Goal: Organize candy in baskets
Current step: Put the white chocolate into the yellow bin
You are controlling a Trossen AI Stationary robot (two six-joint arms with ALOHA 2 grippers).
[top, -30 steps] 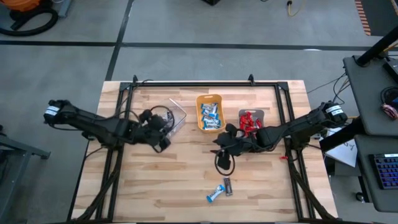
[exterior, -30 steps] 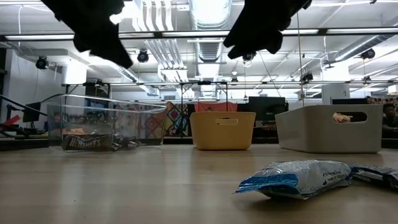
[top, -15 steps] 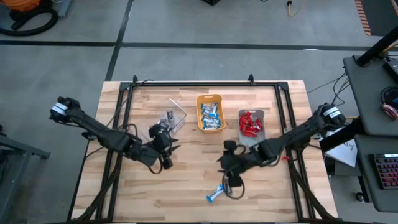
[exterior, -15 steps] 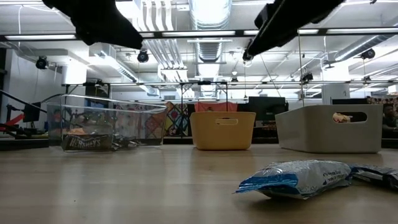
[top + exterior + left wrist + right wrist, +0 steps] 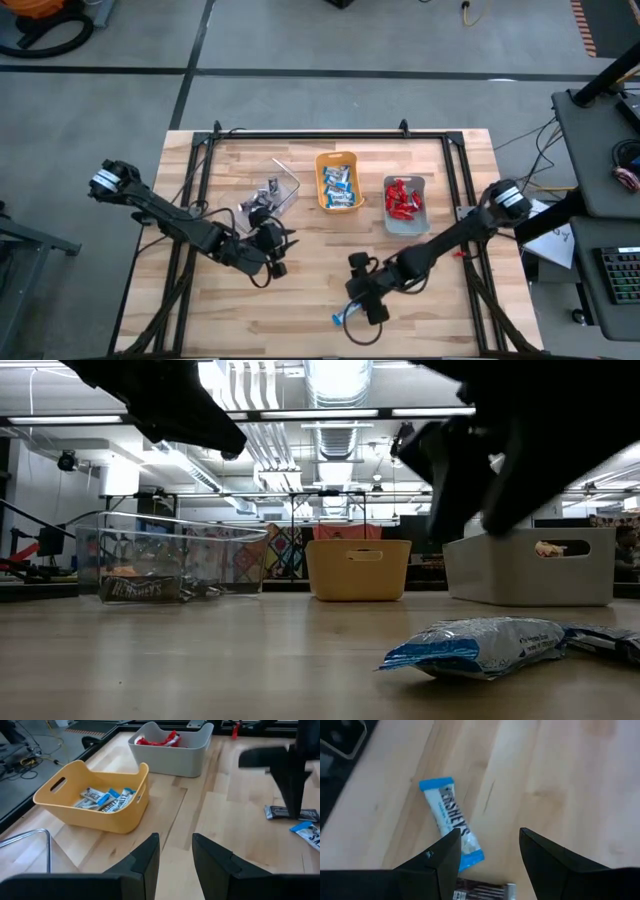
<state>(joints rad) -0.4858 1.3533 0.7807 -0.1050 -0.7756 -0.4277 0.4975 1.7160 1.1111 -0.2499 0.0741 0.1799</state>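
Note:
Two loose candies lie flat near the table's near edge: a blue-and-white bar (image 5: pixel 451 822) (image 5: pixel 478 644) (image 5: pixel 344 316) and a dark silver-grey one (image 5: pixel 481 893) (image 5: pixel 290 812) beside it. My right gripper (image 5: pixel 487 855) (image 5: pixel 366 300) hovers open just above them, touching neither. My left gripper (image 5: pixel 175 854) (image 5: pixel 274 250) is open and empty at the table's middle left, near the clear basket (image 5: pixel 277 189). That basket holds dark candies, the orange basket (image 5: pixel 338 181) (image 5: pixel 95 800) blue-and-white ones, and the grey basket (image 5: pixel 404 203) (image 5: pixel 170 744) red ones.
The three baskets stand in a row across the far half of the table (image 5: pixel 300 300). Black frame rails run along the table's left, right and far edges. Bare wood lies between the baskets and the loose candies.
My right gripper has moved from beside the grey basket toward the near edge and come down over the two loose candies. My left gripper has moved away from the clear basket toward the near edge and a little right. The candies have not moved.

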